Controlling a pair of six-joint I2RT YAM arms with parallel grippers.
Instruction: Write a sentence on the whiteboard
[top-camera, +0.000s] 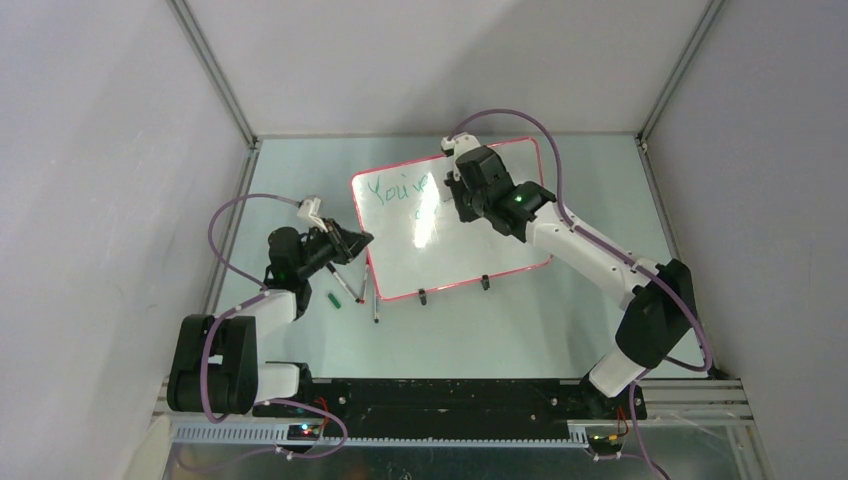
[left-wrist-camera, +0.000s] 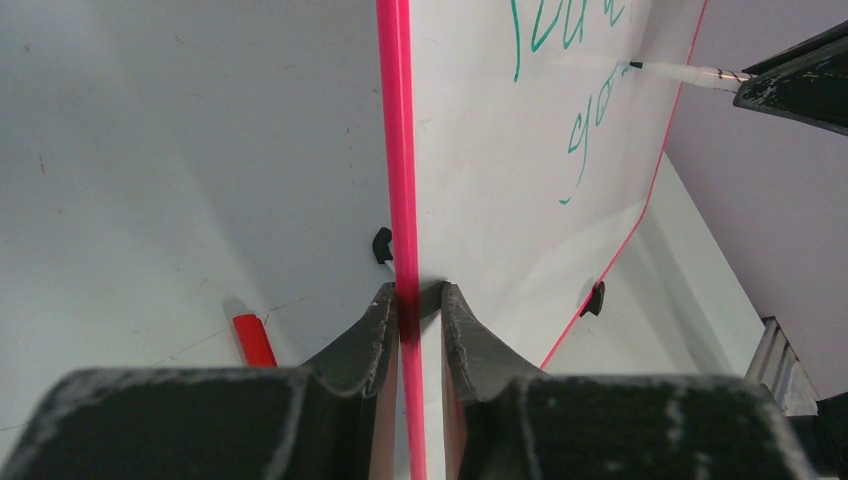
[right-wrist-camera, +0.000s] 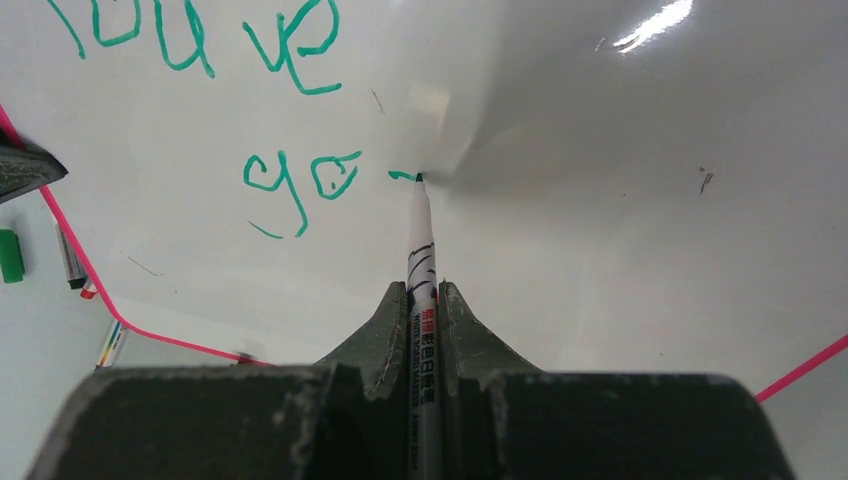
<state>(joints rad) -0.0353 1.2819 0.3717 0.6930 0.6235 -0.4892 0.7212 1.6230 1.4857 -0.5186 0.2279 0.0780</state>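
The whiteboard (top-camera: 470, 235) stands at a slant on the table, glossy white with a red-pink rim (left-wrist-camera: 398, 150) and two black clip feet on its near edge. My left gripper (left-wrist-camera: 415, 300) is shut on that rim at the board's left edge (top-camera: 362, 240). Over the board's upper middle, my right gripper (right-wrist-camera: 424, 292) is shut on a white marker (right-wrist-camera: 421, 255), whose green tip (right-wrist-camera: 419, 178) touches the surface. The sentence (right-wrist-camera: 290, 120) in teal-green reads "You've" with "go" below it and a short fresh stroke at the tip. In the left wrist view the same marker (left-wrist-camera: 680, 72) shows at the top right.
Loose markers (top-camera: 352, 290) and a green cap (top-camera: 331, 299) lie on the table left of the board's near corner. A red marker (left-wrist-camera: 254, 340) lies beside the left fingers. Enclosure walls stand on the left, right and far sides.
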